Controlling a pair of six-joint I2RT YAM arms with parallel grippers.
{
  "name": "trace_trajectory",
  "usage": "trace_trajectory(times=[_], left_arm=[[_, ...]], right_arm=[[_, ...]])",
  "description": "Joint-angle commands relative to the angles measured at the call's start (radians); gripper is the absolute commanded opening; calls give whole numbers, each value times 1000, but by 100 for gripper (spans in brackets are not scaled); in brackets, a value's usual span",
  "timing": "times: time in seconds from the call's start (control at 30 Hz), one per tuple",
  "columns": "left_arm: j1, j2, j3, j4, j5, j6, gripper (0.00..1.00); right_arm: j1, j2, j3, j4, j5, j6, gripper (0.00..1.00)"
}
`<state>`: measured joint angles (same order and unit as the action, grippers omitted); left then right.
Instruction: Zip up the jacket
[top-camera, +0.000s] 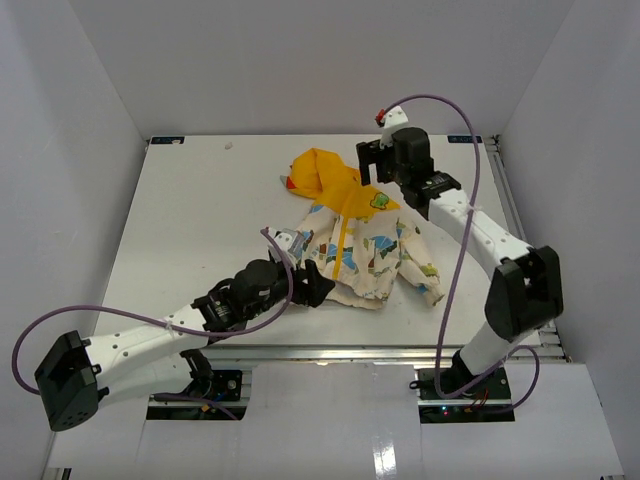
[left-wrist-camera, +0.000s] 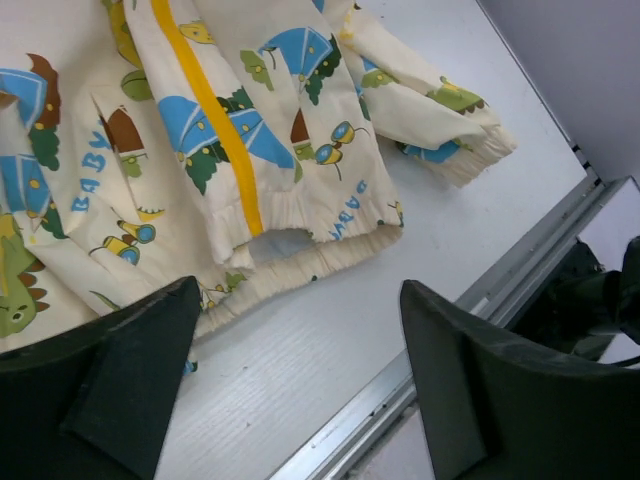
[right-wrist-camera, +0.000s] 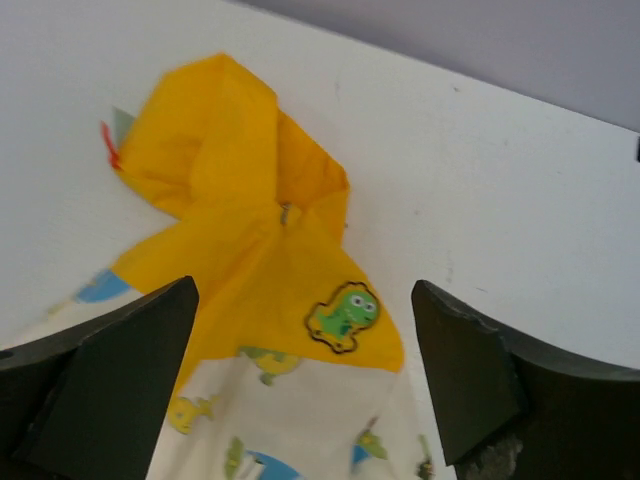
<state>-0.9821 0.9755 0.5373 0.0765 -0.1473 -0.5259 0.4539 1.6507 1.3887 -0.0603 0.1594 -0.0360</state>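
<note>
On white table (top-camera: 180, 220): soft cream printed jacket (top-camera: 372, 252), crumpled yellow hood (top-camera: 325, 175); left claw (left-wrist-camera: 300, 330) spread, right claw (right-wrist-camera: 303, 300) spread.

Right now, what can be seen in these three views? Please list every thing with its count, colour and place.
jacket: one, cream with blue, green and orange cartoon prints, lying mid-table between the two grippers
hood: one, yellow-orange, at the jacket's far end
zipper strip: one, yellow-orange, down the jacket's front
dinosaur patch: one, green, on the yellow fabric below the hood
table: one, white, under everything
cables: two, purple, one along each arm
left gripper: one, black, open, at the jacket's hem, holding nothing
right gripper: one, black, open, over the hood end, holding nothing
</note>
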Motion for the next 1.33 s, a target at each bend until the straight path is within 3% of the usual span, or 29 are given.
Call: trace_trajectory(times=[0.0,0.17,0.43,0.53,0.7,1.3], left_arm=[[0,-7,-28,17,-80,109,96],[3,-76,-91,70,-101,118,98],[3,-264,-156,80,-121,139,98],[3,-334,-183,96,-116,148,98],[3,-391,-170,44,-223,127,98],[5,-290,-84,60,-253,81,98]], right_arm=[[15,-278,-283,-58,-50,272,90],[23,-511,-521,-83,-75,374,90],[42,-771,-758,-122,-88,369,90],[42,-835,-766,-123,-75,367,90],[43,-890,-779,-129,-135,375,90],[43,-1054,-804,-117,-220,357,90]])
